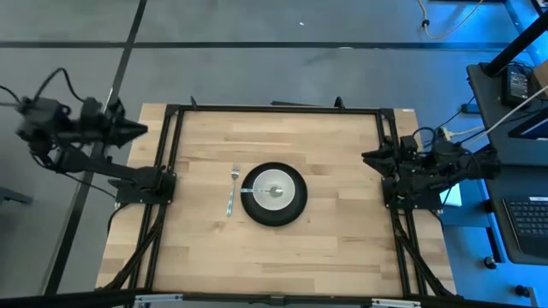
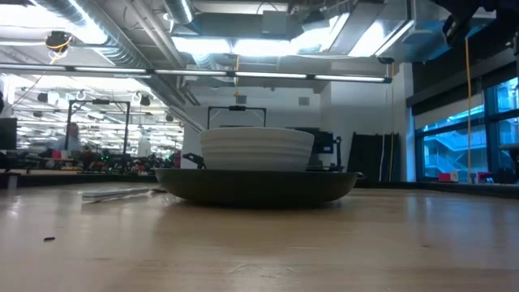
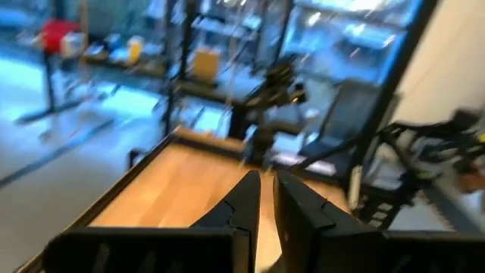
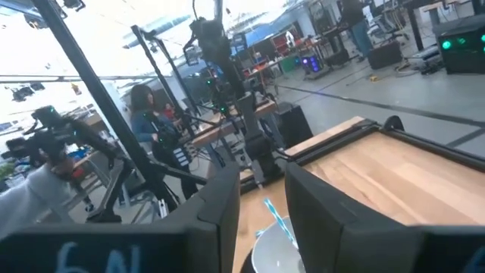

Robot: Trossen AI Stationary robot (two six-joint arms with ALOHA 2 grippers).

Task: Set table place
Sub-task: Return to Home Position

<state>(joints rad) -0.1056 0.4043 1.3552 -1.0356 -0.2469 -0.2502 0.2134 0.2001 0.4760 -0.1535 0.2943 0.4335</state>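
A black round plate (image 1: pixel 274 210) lies near the middle of the wood table (image 1: pixel 342 257). A white bowl (image 1: pixel 274 190) stands on the plate, with a small silver spoon (image 1: pixel 276 190) lying in it. A fork with a pale blue handle (image 1: pixel 232 192) lies flat on the table just left of the plate. It also shows in the low view (image 2: pixel 122 193). My left gripper (image 1: pixel 141 130) is shut and empty, off the table's far left corner. My right gripper (image 4: pixel 261 201) is open and empty above the table's right edge. It points level across the table.
A black metal frame (image 1: pixel 274 109) runs around the table top, and both arm bases stand on it at the left and right edges. A desk with a laptop (image 1: pixel 527 222) stands off the table's right. People show in the room behind (image 4: pixel 144 114).
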